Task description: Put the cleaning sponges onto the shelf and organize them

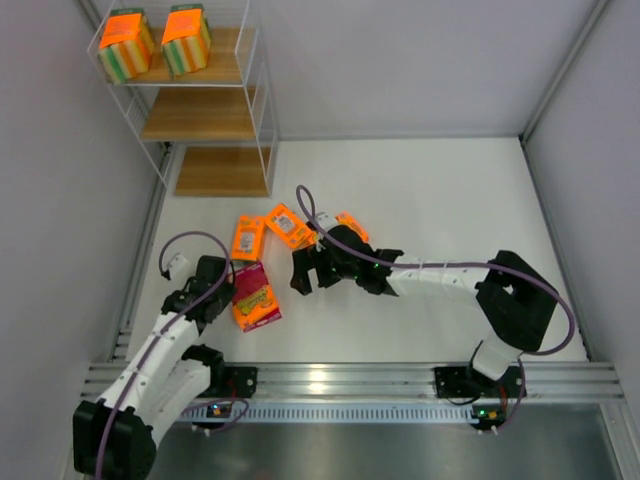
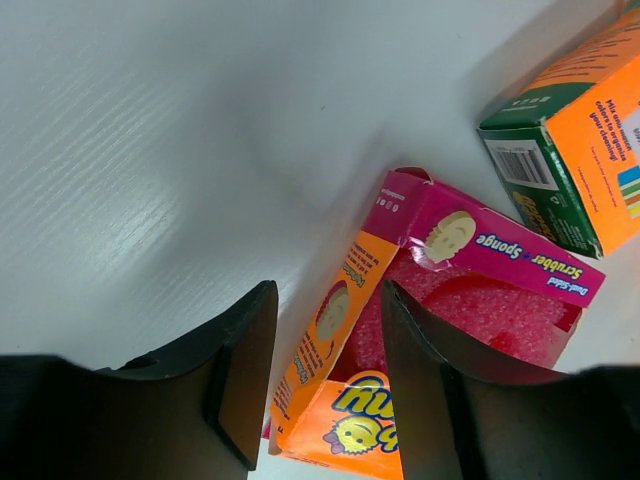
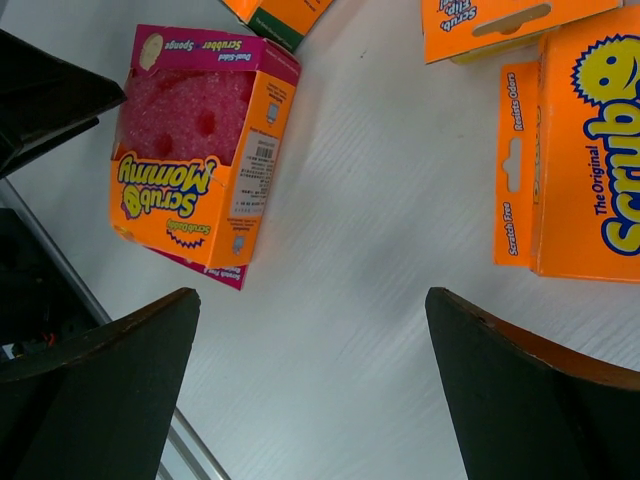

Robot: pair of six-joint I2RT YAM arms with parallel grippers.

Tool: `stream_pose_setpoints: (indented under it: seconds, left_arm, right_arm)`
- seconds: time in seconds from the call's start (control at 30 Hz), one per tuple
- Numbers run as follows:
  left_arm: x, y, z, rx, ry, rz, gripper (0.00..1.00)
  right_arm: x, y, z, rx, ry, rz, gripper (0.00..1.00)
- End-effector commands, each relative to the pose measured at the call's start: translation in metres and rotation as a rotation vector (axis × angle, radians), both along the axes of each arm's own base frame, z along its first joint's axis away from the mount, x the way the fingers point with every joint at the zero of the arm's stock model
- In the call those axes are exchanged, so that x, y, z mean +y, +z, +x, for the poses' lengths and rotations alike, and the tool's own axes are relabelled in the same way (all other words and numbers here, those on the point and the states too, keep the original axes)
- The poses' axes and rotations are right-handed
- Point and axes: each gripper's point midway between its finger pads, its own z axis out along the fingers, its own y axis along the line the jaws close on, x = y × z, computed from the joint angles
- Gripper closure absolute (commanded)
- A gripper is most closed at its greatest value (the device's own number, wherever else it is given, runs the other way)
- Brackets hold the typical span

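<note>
The white wire shelf [image 1: 205,115] stands at the back left, with two striped sponge packs [image 1: 125,45] [image 1: 186,38] on its top board. Three flat orange packs [image 1: 247,238] [image 1: 289,225] [image 1: 350,225] lie on the table. A pink-and-orange Scrub Mommy pack [image 1: 255,295] lies nearer the front. My left gripper [image 1: 228,292] is open, and its fingers straddle that pack's orange side edge [image 2: 340,300] without clamping it. My right gripper [image 1: 312,278] is wide open and empty above bare table [image 3: 311,300], between the Scrub Mommy pack [image 3: 195,150] and an orange pack [image 3: 590,150].
An aluminium rail [image 1: 330,380] runs along the near table edge. Grey walls close in the left, back and right sides. A green-sided orange pack [image 2: 590,130] lies just beyond the Scrub Mommy pack. The shelf's two lower boards [image 1: 222,172] hold nothing.
</note>
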Motion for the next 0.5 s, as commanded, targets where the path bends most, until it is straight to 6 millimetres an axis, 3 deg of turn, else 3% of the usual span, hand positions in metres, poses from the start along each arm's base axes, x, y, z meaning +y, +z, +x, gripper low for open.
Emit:
stream_pose_setpoints:
  seconds: [0.0, 0.33, 0.47]
  left_arm:
    - [0.005, -0.004, -0.002, -0.004, 0.049, 0.007, 0.49]
    - [0.010, -0.012, 0.000, 0.043, 0.043, 0.054, 0.50]
    - [0.006, -0.013, 0.005, 0.050, 0.027, 0.048, 0.58]
  right_arm:
    - [0.007, 0.024, 0.015, -0.064, -0.015, 0.023, 0.01]
    - [0.009, 0.018, 0.018, -0.055, -0.020, 0.016, 0.00]
    - [0.009, 0.019, 0.020, -0.055, -0.020, 0.009, 0.01]
